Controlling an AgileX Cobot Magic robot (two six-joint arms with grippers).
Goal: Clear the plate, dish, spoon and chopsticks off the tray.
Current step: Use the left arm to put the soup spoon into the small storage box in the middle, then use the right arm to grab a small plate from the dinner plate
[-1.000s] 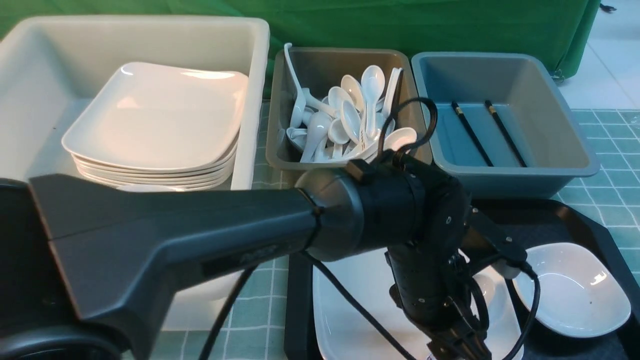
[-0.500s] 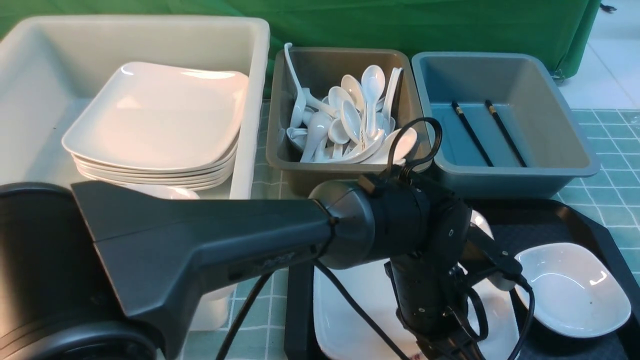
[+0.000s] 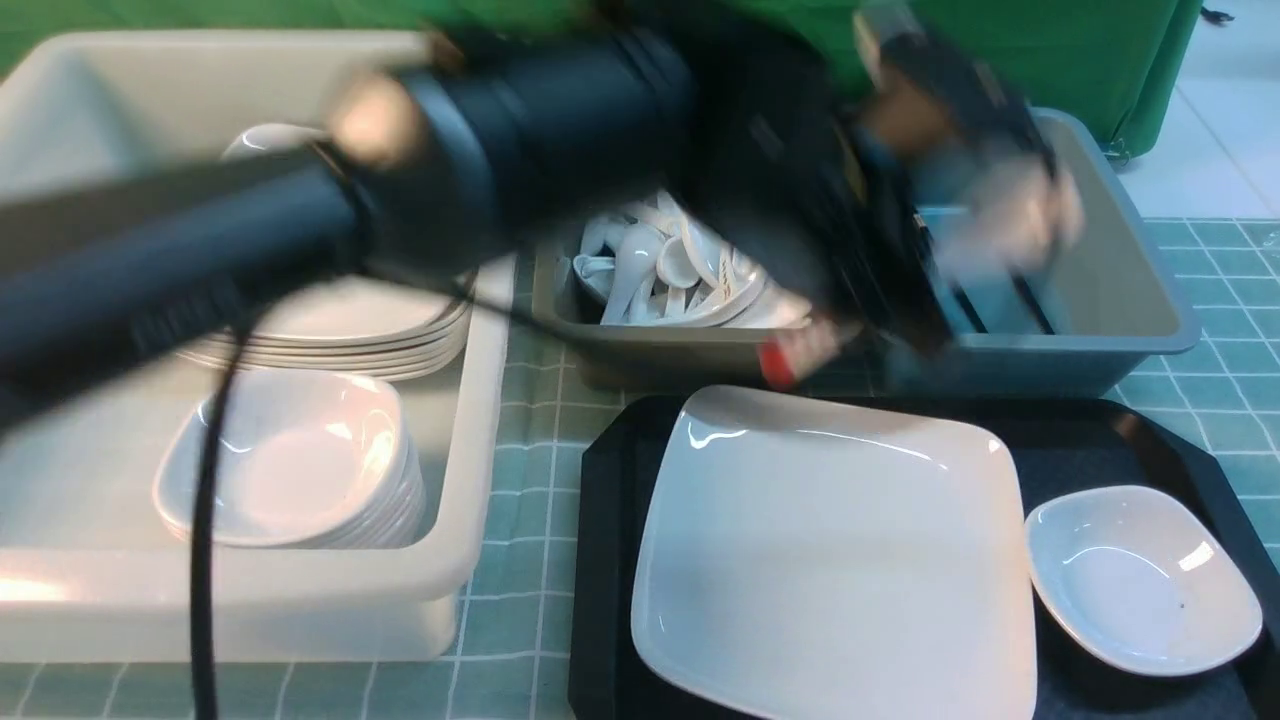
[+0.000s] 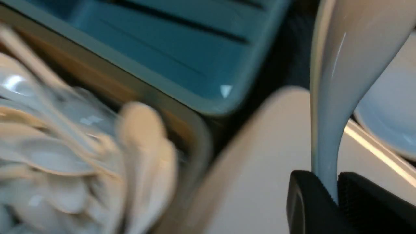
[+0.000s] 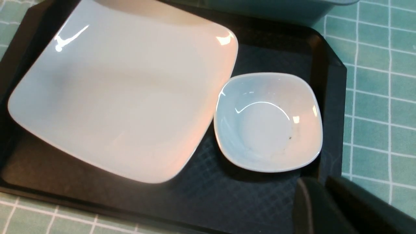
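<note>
My left gripper (image 4: 334, 191) is shut on the handle of the white spoon (image 4: 334, 81). In the front view it is a blur (image 3: 940, 110) raised above the bins, with the spoon (image 3: 1005, 220) smeared over the blue-grey bin. The large white plate (image 3: 835, 560) and the small dish (image 3: 1143, 578) lie side by side on the black tray (image 3: 1100, 440). The black chopsticks (image 3: 1035, 305) lie in the blue-grey bin, partly hidden by the arm. My right gripper (image 5: 317, 183) is shut and empty, hovering over the tray's corner beside the dish (image 5: 269, 122).
A big white tub (image 3: 480, 400) on the left holds a stack of plates (image 3: 340, 320) and a stack of dishes (image 3: 290, 460). Behind the tray stand a grey bin (image 3: 650, 355) with several spoons and the blue-grey bin (image 3: 1130, 280).
My left gripper shut on the spoon and swung up and back from over the plate toward the bins. The whole plate now shows.
</note>
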